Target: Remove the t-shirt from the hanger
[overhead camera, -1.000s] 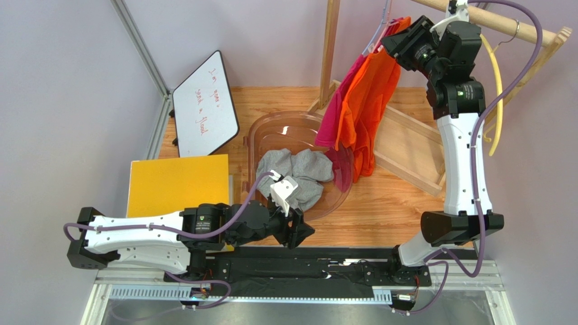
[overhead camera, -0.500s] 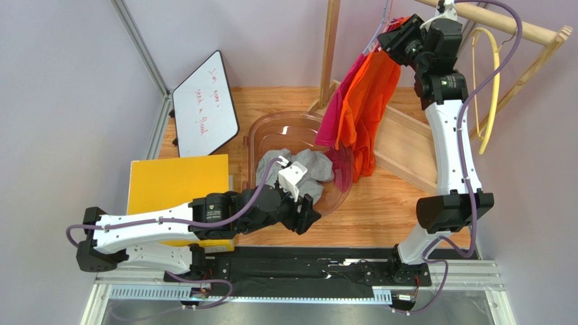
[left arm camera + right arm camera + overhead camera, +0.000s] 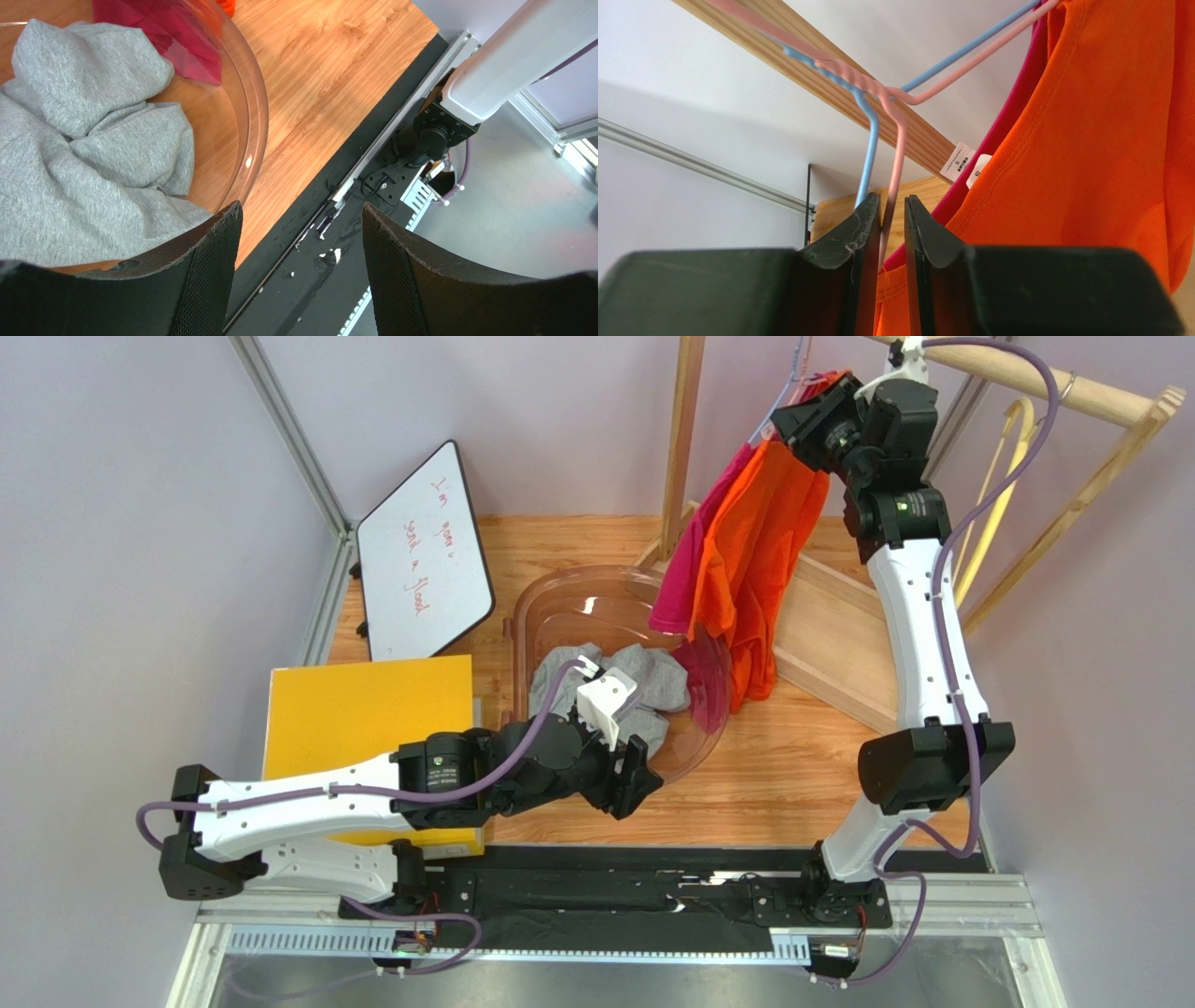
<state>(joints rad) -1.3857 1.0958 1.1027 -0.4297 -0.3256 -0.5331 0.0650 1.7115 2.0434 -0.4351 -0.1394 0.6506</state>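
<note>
The left gripper (image 3: 300, 210) hovers released over the clear plastic bowl (image 3: 261, 119) holding 1 crumpled grey garment (image 3: 84, 161). The right gripper (image 3: 892, 206) closes on the orange t-shirt's neck edge under the wooden rail (image 3: 829, 63); the t-shirt (image 3: 1088, 154) hangs there.

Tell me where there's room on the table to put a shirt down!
The bare wood between the bowl, the black rail and the right arm is free. So is the yellow board on the left. The bowl is crowded: the grey shirt lies in it, and the orange shirt hangs by its right side.
</note>
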